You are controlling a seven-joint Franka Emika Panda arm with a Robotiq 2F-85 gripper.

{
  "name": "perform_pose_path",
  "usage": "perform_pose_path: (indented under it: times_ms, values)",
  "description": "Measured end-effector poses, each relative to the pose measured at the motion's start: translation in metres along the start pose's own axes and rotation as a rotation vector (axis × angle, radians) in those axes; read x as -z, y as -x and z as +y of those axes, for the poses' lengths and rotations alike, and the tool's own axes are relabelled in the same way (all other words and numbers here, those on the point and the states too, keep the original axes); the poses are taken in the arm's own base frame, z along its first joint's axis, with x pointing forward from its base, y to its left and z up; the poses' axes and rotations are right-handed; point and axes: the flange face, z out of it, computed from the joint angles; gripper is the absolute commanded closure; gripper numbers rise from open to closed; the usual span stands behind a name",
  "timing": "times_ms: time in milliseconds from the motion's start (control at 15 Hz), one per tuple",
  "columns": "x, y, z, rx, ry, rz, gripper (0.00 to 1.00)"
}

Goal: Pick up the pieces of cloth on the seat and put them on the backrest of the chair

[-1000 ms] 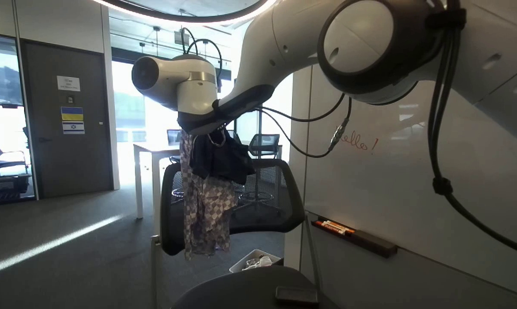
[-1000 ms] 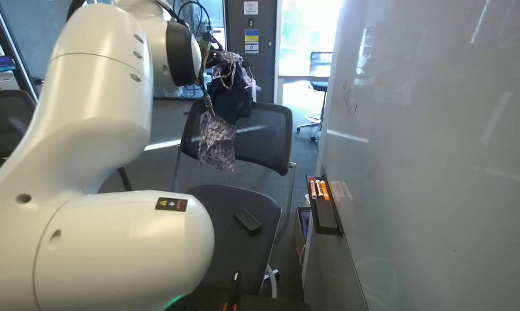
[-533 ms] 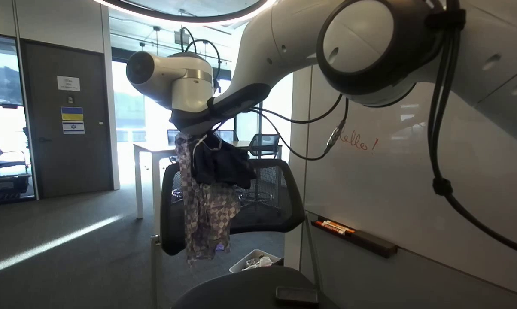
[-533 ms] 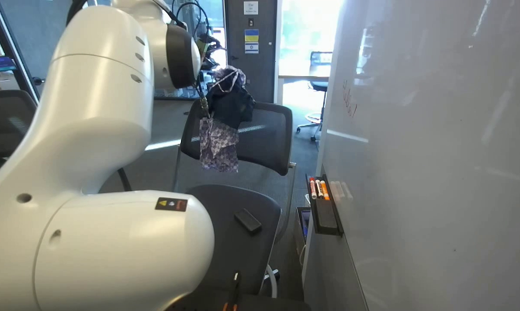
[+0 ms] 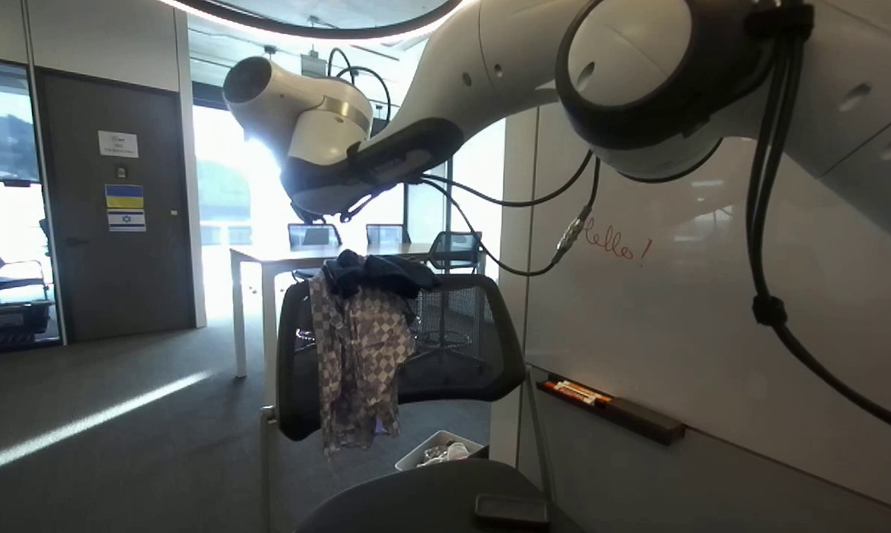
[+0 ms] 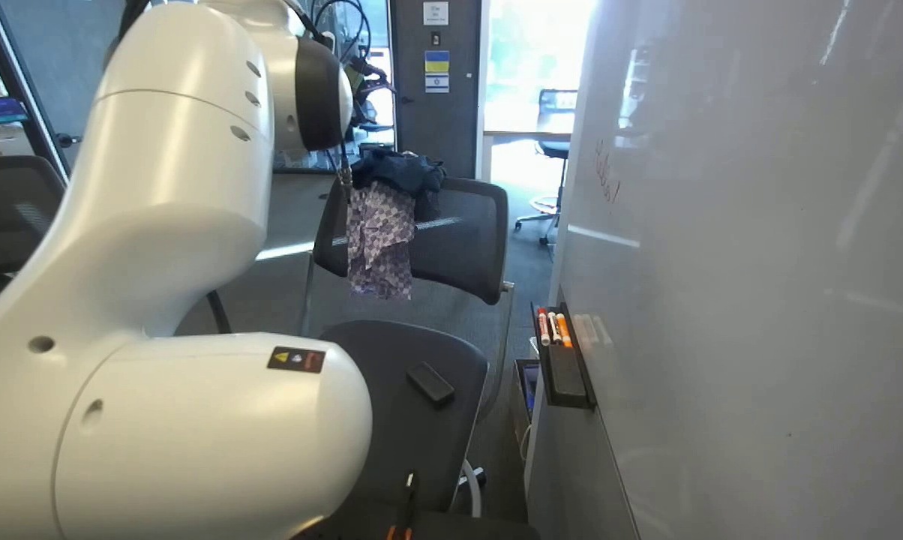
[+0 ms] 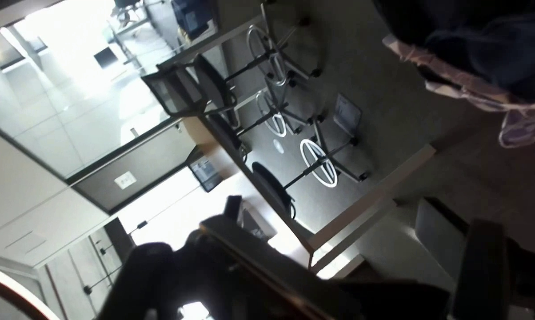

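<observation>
Over the top edge of the chair's backrest [image 5: 506, 348] lies a crumpled dark navy cloth [image 5: 394, 275]. Beneath it a purple-grey checkered cloth [image 5: 375, 337] hangs down the front of the mesh. Both exterior views show the navy cloth [image 6: 403, 172] and checkered cloth [image 6: 380, 236] toward one side of the backrest. My gripper [image 5: 327, 216] is above them, apart from both, its fingers spread with nothing between. In the wrist view the dark cloth [image 7: 494, 49] fills the upper right corner, away from the jaws. No cloth shows on the visible part of the seat [image 6: 391, 442].
A black block [image 6: 430, 384] like an eraser rests on the seat. Alongside the chair stands a whiteboard [image 6: 751, 225] with a marker tray [image 6: 566, 375]. Behind the backrest are a table [image 5: 290, 255], more chairs and a bin [image 5: 442, 450] on the floor.
My gripper has opened and let go of the cloths, and tilted. The bunched top of the cloths has dropped and settled on the backrest's upper edge.
</observation>
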Motion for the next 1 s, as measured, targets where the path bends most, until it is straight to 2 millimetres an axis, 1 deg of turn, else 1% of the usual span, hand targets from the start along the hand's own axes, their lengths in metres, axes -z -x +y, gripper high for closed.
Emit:
perform_pose_path:
  times_ms: [200, 400, 533, 733, 867, 1000]
  values:
    - [0.023, 0.005, 0.029, -0.037, -0.103, -0.136, 0.0]
    - [0.057, 0.02, 0.059, -0.049, -0.199, -0.285, 0.0]
    - [0.08, 0.035, 0.078, -0.049, -0.281, -0.374, 0.0]
    - [0.11, 0.065, 0.098, -0.065, -0.394, -0.489, 0.0]
    - [0.124, 0.085, 0.106, -0.089, -0.47, -0.54, 0.0]
    - [0.134, 0.107, 0.109, -0.123, -0.558, -0.594, 0.0]
